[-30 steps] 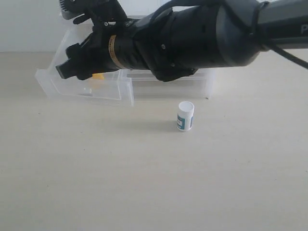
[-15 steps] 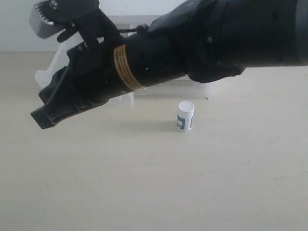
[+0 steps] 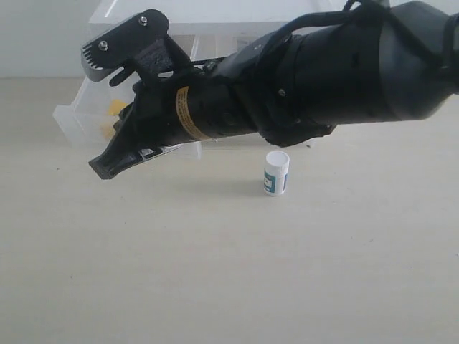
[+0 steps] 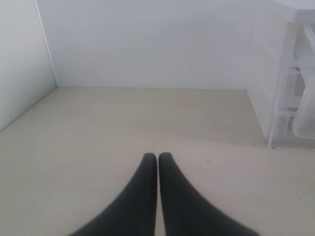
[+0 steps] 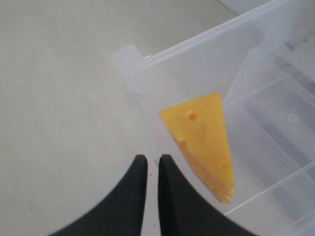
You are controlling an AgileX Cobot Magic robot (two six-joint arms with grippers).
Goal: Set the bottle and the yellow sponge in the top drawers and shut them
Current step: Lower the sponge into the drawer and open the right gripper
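Observation:
The bottle [image 3: 276,173], white with a teal label, stands upright on the table in front of the cabinet. The yellow sponge [image 5: 202,142] lies inside the pulled-out clear top drawer [image 5: 197,42]; in the exterior view it shows as yellow patches [image 3: 115,109] through the drawer wall [image 3: 72,118]. My right gripper [image 5: 149,158] is shut and holds nothing, its tips just outside the drawer's front wall beside the sponge. Seen from outside, the right gripper [image 3: 105,170] reaches across to the left, low in front of that drawer. My left gripper [image 4: 157,156] is shut and empty above bare table.
The white-framed cabinet [image 3: 215,14] stands at the back, and its side [image 4: 283,73] shows in the left wrist view. White walls close the back and the left side. The right arm's thick body hides most of the cabinet front.
The right gripper came out of the open drawer, swung toward the left front, and now sits lower before the drawer front. The sponge stays in the drawer. The bottle has not moved.

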